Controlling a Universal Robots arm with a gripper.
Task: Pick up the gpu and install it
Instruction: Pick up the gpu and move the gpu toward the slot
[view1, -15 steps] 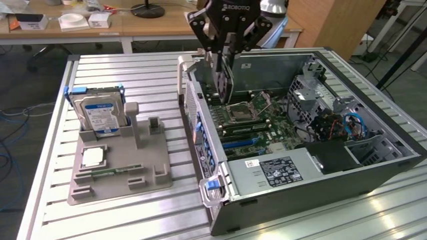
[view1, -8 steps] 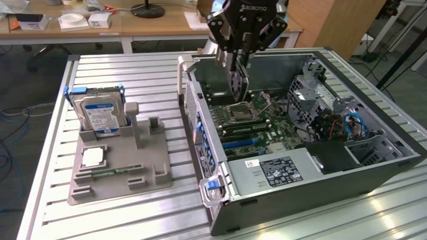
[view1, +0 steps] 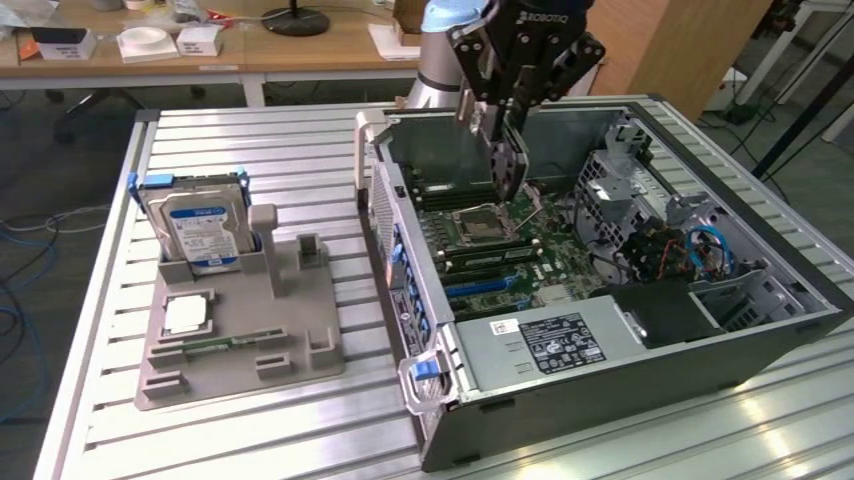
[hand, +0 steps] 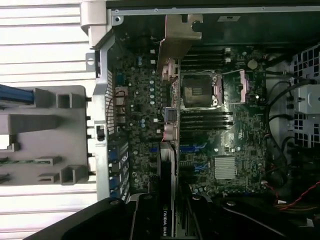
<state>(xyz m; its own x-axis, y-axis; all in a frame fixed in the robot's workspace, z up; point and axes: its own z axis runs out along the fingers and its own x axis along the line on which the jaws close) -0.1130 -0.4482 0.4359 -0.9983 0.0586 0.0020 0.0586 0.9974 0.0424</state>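
The gpu (view1: 509, 172) is a thin dark card hanging edge-down inside the open computer case (view1: 400, 215). It hovers over the motherboard (view1: 514, 255), close to the CPU socket (view1: 477, 224). My gripper (view1: 503, 125) is shut on the card's upper edge. In the wrist view I see the gpu (hand: 169, 150) edge-on, running down the board beside the CPU socket (hand: 199, 91). Its silver bracket (hand: 177, 37) is away from the case's rear wall. The gripper (hand: 167, 220) clamps the labelled end of the card.
A grey fixture (view1: 240, 340) at the exterior view's left holds a silver hard drive (view1: 198, 228), a CPU chip (view1: 186, 315) and a green memory stick (view1: 214, 345). Memory slots (hand: 205, 120), a heatsink (hand: 225, 167), cables (view1: 694, 250) and the power supply (view1: 561, 340) crowd the case.
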